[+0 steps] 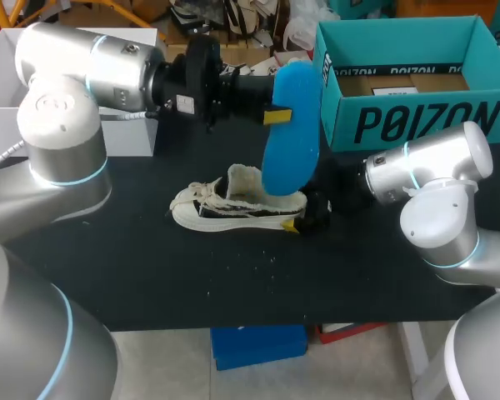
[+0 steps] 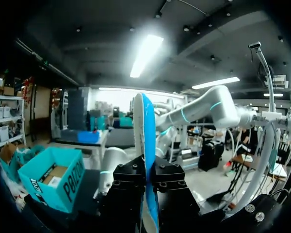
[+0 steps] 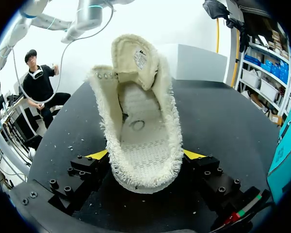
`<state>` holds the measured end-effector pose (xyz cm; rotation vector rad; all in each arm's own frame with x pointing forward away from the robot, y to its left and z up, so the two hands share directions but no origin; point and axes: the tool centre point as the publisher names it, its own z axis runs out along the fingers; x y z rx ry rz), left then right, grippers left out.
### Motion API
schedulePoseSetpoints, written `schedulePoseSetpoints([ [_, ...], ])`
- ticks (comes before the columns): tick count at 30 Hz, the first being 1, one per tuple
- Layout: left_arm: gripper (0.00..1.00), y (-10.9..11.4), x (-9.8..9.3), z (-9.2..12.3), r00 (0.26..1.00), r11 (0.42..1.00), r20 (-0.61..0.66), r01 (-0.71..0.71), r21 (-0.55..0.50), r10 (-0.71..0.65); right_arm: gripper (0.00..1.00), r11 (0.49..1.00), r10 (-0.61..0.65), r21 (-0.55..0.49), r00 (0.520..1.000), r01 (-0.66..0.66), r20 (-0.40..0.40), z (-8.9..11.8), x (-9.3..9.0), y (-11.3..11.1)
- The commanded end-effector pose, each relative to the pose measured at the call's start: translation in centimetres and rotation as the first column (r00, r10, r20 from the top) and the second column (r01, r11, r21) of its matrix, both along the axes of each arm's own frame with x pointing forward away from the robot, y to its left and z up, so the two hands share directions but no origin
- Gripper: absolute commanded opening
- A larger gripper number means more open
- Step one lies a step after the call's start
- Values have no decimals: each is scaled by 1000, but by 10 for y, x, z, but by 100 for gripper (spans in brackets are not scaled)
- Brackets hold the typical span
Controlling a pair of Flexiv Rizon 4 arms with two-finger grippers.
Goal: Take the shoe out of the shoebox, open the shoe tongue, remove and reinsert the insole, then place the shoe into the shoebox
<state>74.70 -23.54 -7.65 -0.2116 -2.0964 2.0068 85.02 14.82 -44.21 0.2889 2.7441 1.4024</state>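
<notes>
two grippers: both are closed on something, each on a different item.
left gripper: pressed together on the insole; in the left wrist view the black finger blocks meet on it from both sides.
insole: blue, held on edge and standing upright, clear of the table; the left wrist view shows it thin-side on, rising out from between the fingers. i see its lower end over the heel of the shoe in the head view; i cannot tell whether it touches.
right gripper: low at table level, pinching the shoe at the heel; in the right wrist view a yellow tip sits against each side of the heel.
shoe: cream with dark trim, upright on its sole on the table, toe toward my left arm, outside the shoebox. the right wrist view looks down its opening to a bare stitched footbed.
tongue: pulled up and back, standing tall ahead of the opening.
shoebox: teal, open, at the far right of the table, well apart from the shoe.
table: black top with scattered pale specks near the shoe.
</notes>
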Motion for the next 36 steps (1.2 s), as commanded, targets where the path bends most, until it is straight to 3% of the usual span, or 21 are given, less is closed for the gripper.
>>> schedulePoseSetpoints([
  [1, 0, 3, -11, 16, 1000, 1000, 13, -10, 2, 10, 0, 1000, -1, -2, 1000, 1, -1, -1, 1, 0],
  [8, 0, 8, -22, 24, 988, 989, -153, 0, -145, -23, 0, 1000, -1, -2, 1000, 1, -1, -1, 1, 0],
  [14, 0, 14, -29, 28, 969, 982, -242, 2, -186, -48, 0, 1000, -1, -2, 1000, 1, -1, -1, 1, 0],
  [22, 0, 20, -31, 32, 972, 991, -236, -26, -128, -4, 0, 1000, -1, -2, 1000, 1, -1, -1, 1, 0],
  [36, 0, 26, -38, 45, 968, 988, -251, -39, -153, -1, 0, 1000, -1, -2, 1000, 1, -1, -1, 1, 0],
])
